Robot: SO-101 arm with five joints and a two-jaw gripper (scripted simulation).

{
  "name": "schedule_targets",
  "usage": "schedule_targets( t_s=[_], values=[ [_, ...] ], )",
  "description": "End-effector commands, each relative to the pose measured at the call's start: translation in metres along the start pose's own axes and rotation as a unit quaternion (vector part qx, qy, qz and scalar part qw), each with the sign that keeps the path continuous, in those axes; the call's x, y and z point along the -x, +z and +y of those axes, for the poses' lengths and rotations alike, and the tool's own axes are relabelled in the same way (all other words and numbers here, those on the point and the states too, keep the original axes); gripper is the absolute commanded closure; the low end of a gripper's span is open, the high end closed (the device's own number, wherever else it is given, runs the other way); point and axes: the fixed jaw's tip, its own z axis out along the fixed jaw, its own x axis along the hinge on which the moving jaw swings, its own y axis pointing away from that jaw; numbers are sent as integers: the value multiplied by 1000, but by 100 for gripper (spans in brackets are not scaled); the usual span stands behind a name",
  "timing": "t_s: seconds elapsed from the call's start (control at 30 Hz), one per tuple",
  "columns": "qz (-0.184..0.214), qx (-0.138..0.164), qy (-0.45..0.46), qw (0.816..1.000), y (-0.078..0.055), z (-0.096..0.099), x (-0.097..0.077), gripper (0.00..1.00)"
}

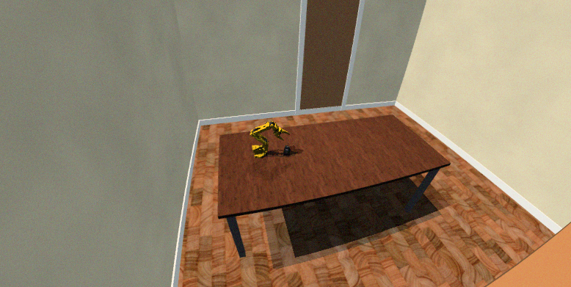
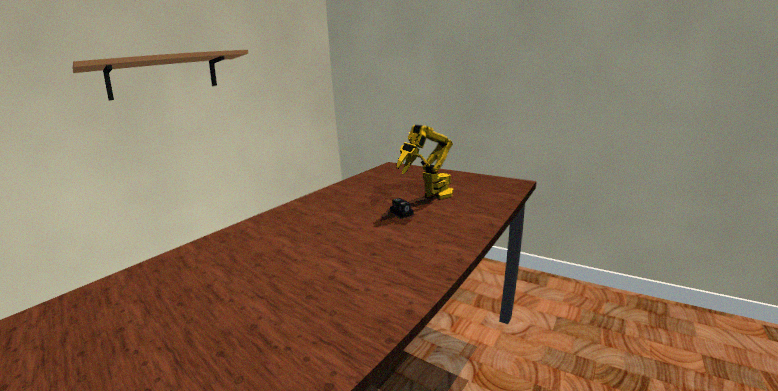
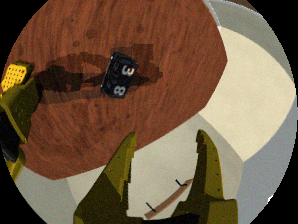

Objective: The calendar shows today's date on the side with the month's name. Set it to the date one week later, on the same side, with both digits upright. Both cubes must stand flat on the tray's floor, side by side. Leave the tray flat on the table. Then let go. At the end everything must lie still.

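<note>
The small black calendar point(image 1: 286, 150) point(image 2: 401, 207) point(image 3: 119, 76) stands on the table a little in front of the arm's base. In the wrist view one cube shows a pale 3 point(image 3: 128, 71) and the cube beside it a pale 8 point(image 3: 119, 90); both digits look turned in this view. The other faces and the month's name are too dark or small to read. The tray looks flat on the table. My gripper point(image 1: 285, 136) point(image 2: 401, 170) point(image 3: 166, 132) is partly open with nothing between its fingers. It hangs well above the table, clear of the calendar.
The brown table point(image 1: 339, 165) point(image 2: 244, 279) point(image 3: 165, 25) carries the yellow arm's base point(image 1: 259, 150) point(image 2: 437, 185) near one end. Shadows of the arm fall around the calendar. A wall shelf point(image 2: 163, 59) and a door point(image 1: 330, 45) are away from the table.
</note>
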Motion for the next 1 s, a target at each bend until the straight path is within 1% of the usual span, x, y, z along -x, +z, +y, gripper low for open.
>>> schedule_targets(
  t_s=[0.0,0.2,0.27,0.47,0.63,0.87,0.97],
  values=[
    [4,6,90,996,-4,-6,-4,65],
    [4,23,183,983,-4,-7,-6,65],
    [4,23,183,983,-4,-7,-6,65],
    [6,33,237,971,-3,-8,-7,65],
    [7,36,254,967,-3,-9,-7,65],
    [7,36,256,966,-3,-9,-7,65],
    [6,41,256,966,-1,-8,-7,65]
  ],
)
